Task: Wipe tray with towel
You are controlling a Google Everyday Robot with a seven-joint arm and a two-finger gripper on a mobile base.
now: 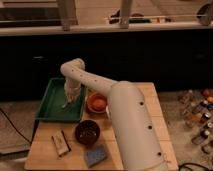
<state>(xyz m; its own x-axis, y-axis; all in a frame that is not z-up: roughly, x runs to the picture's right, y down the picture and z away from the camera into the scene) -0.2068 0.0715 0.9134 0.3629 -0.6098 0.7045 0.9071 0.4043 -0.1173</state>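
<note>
At the table's [150,97] far left lies one green tray [47,107]. My gripper [71,92] is down inside it with a pale towel [66,103]; I cannot tell its grip. Just right: one orange bowl [97,103]. Nearer: one dark bowl [87,132], one blue sponge [95,155], one small packet [61,142].

Dim, warm light falls from above on the white arm [125,115] and the wooden table [50,145]. The back is dark. Everything looks soft and blurry. The gripper [67,102] is down in the green tray [47,95].
</note>
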